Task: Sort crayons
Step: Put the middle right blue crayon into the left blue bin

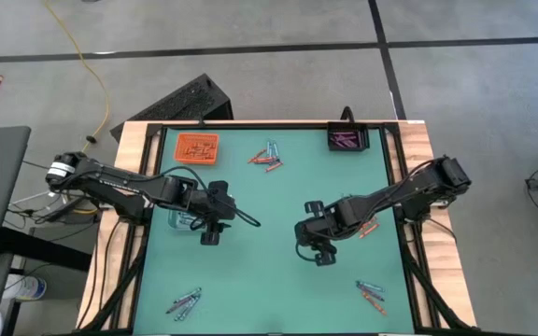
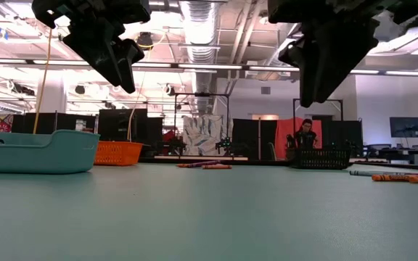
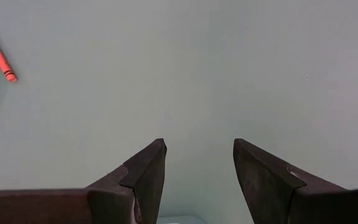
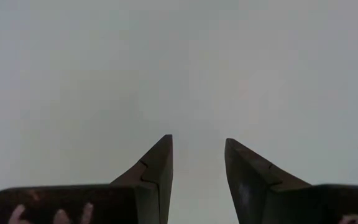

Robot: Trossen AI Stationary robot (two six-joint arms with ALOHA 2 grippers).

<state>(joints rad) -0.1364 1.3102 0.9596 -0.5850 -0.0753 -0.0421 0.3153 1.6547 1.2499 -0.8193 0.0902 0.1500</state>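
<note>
Crayons [image 1: 184, 302] lie in loose clusters at the mat's front corners, back middle and right side, and we see more in the orange tray [image 1: 196, 147] and black tray [image 1: 347, 139]. Left gripper [image 1: 210, 237] hangs mid-table, fingers parted and empty; right gripper [image 1: 323, 258] likewise, its gap narrower. Arms partly hide the teal tray [image 1: 182, 218].

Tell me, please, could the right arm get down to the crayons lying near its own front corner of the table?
Probably yes: the right gripper hangs open and empty above bare mat, and nothing lies between it and those crayons.
</note>
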